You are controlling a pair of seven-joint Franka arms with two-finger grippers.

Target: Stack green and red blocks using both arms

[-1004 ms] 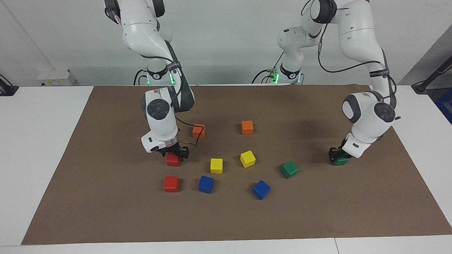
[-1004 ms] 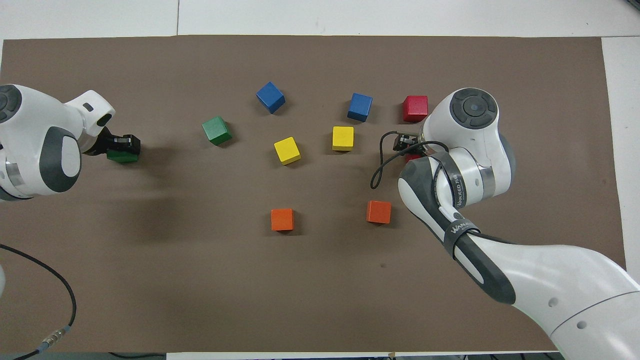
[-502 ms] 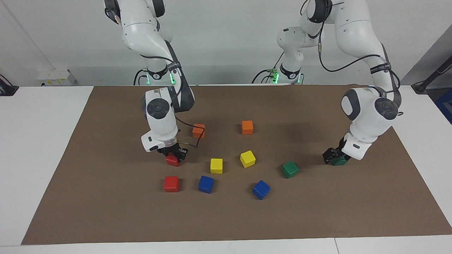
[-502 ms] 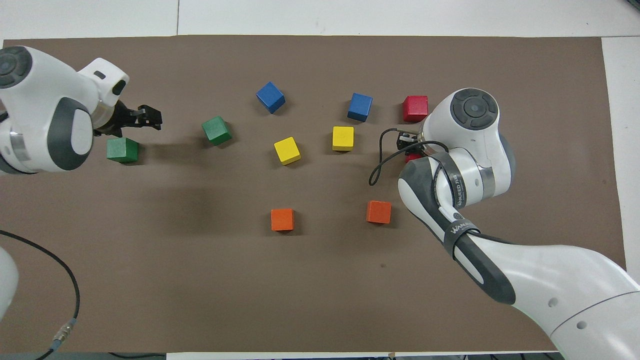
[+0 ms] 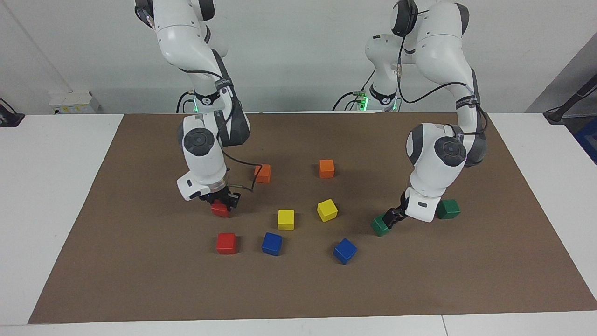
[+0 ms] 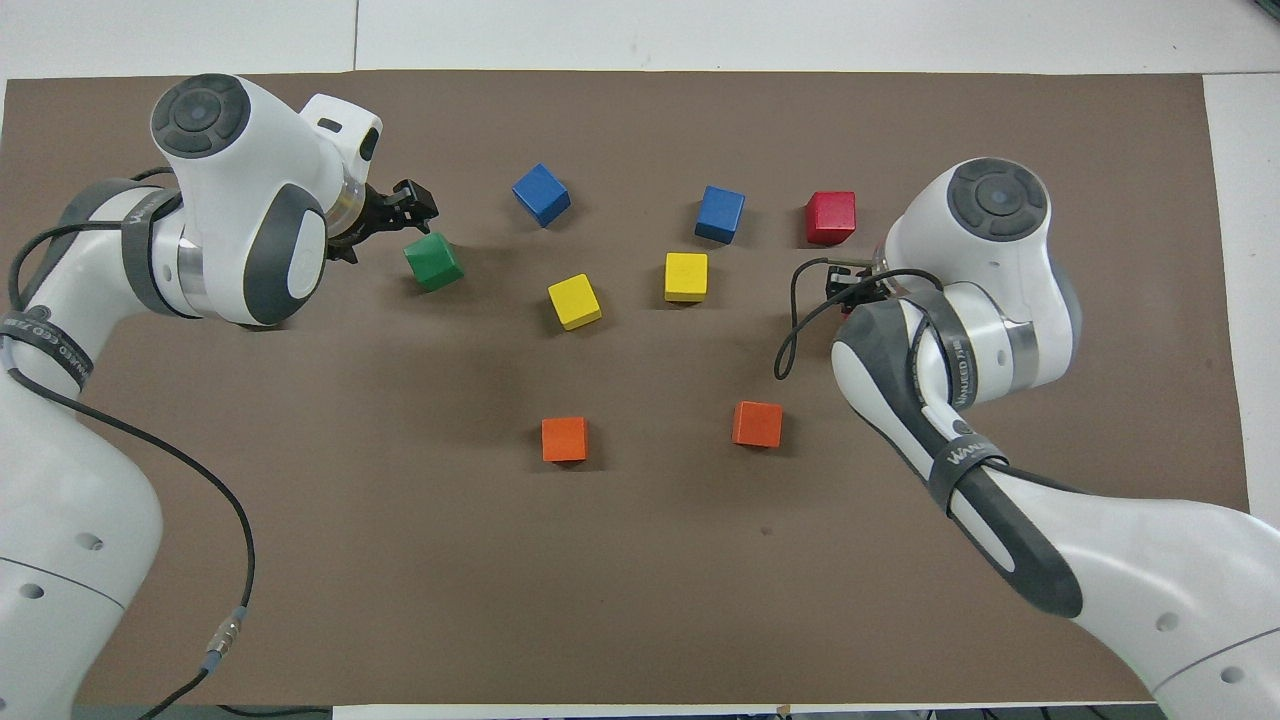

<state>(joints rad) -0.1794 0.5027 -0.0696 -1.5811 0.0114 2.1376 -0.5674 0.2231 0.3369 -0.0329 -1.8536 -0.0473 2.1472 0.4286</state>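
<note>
Red block (image 5: 219, 209) is gripped in right hand (image 5: 223, 204), just off the mat, over a spot nearer robots than 2nd red block (image 5: 226, 243). Left hand (image 5: 391, 218) is open, low over green block (image 5: 380, 226); 2nd green block (image 5: 448, 209) sits on worktop (image 5: 298, 289) twd left arm's end, partly hidden by arm.

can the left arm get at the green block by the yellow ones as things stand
Probably yes. The left pincer hangs open right at that green block, and the mat around the block is bare. The other green block sits apart toward the left arm's end, out of the way.
</note>
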